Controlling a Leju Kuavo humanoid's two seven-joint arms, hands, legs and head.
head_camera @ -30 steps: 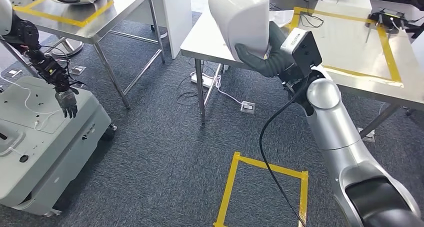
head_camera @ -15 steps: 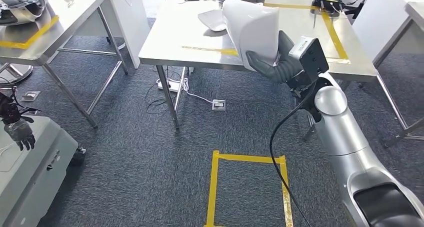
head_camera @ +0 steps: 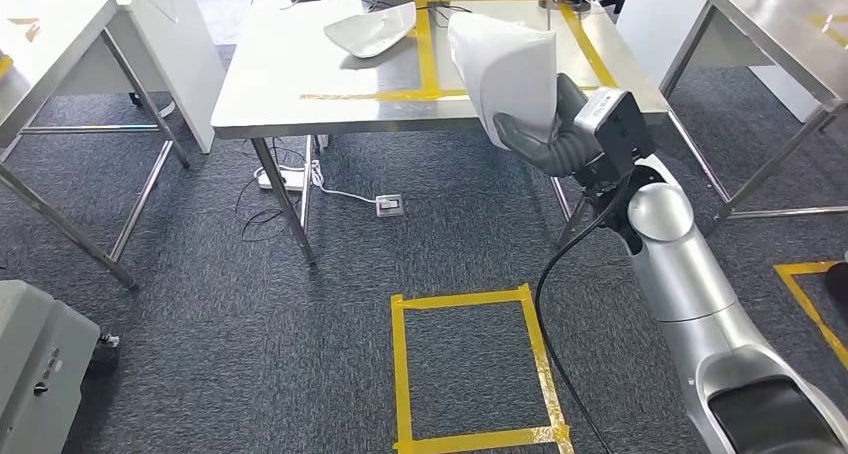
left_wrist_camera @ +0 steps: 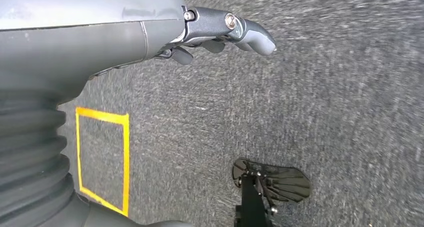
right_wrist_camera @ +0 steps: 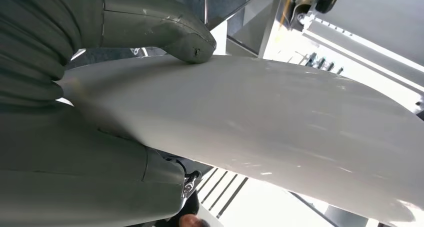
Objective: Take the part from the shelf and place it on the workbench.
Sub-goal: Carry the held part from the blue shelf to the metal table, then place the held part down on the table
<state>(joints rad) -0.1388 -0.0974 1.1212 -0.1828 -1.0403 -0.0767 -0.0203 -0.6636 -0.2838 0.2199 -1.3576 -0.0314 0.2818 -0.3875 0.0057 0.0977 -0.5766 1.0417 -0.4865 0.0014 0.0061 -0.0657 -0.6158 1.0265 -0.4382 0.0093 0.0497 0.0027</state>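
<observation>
A large white curved part point(head_camera: 505, 69) is held up by my right hand point(head_camera: 535, 134), above the near right edge of the steel workbench point(head_camera: 290, 94). In the right wrist view the part point(right_wrist_camera: 280, 117) spans the picture, with my thumb point(right_wrist_camera: 185, 34) pressed on its upper face and the rest of the hand under it. A yellow tape outline point(head_camera: 425, 44) marks the bench top. A second white part point(head_camera: 372, 29) lies on the bench left of that outline. My left hand point(left_wrist_camera: 220, 32) hangs over grey carpet, fingers loosely extended, holding nothing.
A yellow tape square point(head_camera: 470, 369) marks the carpet in front of the bench. A power strip point(head_camera: 285, 179) and a socket box point(head_camera: 390, 204) lie under it with cables. A grey cart point(head_camera: 30, 364) sits at lower left. Steel tables stand at left point(head_camera: 50, 34) and right point(head_camera: 780, 24).
The camera has turned right: the workbench now sits in the middle and the grey cart has slid to the left edge. My right hand still holds the white part.
</observation>
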